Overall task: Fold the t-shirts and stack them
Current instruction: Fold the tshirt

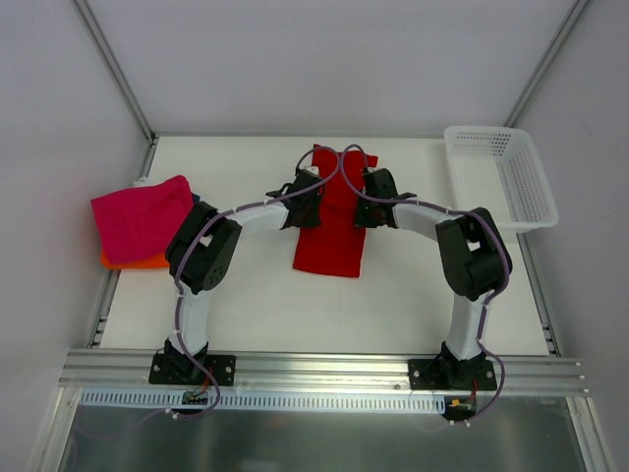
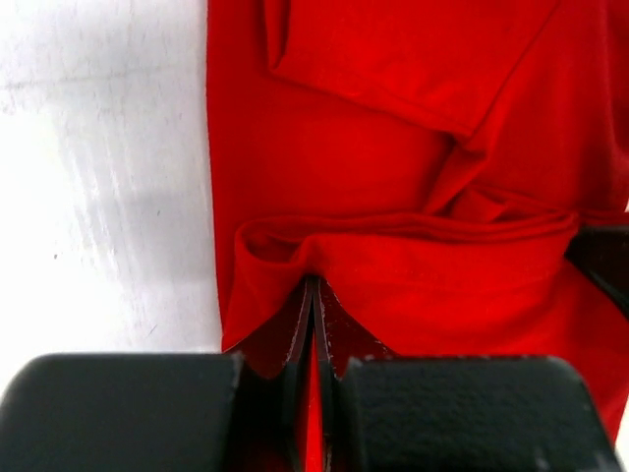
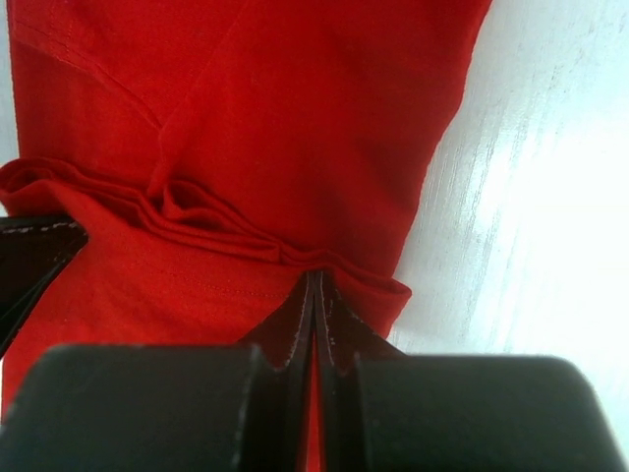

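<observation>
The bright red t-shirt lies as a long narrow strip in the middle of the table. My left gripper is shut on its left edge, where a fold of red cloth bunches up ahead of the tips. My right gripper is shut on its right edge, with a creased fold across the cloth. A magenta-pink folded t-shirt lies on an orange one at the table's left edge. A blue one is not clearly in view.
A white mesh basket stands at the back right. The white table has bare surface in front of the red shirt. Metal frame posts rise at the back corners.
</observation>
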Action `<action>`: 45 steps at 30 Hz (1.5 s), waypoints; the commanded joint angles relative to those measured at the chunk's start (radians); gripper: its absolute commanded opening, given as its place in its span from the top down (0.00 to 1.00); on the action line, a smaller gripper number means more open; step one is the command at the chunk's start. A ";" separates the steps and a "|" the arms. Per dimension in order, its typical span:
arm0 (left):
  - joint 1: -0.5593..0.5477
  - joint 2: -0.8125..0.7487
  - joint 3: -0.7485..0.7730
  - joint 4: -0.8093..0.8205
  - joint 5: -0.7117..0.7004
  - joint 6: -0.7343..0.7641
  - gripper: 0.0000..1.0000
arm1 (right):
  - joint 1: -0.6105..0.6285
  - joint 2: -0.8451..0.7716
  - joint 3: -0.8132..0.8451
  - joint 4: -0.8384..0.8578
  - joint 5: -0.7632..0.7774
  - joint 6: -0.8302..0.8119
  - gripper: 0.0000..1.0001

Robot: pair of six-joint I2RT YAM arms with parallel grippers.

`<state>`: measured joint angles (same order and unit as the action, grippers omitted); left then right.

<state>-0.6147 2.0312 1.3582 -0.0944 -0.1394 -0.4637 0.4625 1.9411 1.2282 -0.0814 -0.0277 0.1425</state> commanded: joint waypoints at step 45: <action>0.067 -0.497 -0.184 -0.056 -0.098 -0.025 0.96 | 0.004 -0.542 -0.066 -0.255 0.132 -0.074 0.48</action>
<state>-0.5423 1.6161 1.2724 -0.1085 -0.2222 -0.4355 0.4644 1.4979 1.2472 -0.2687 0.1009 0.0509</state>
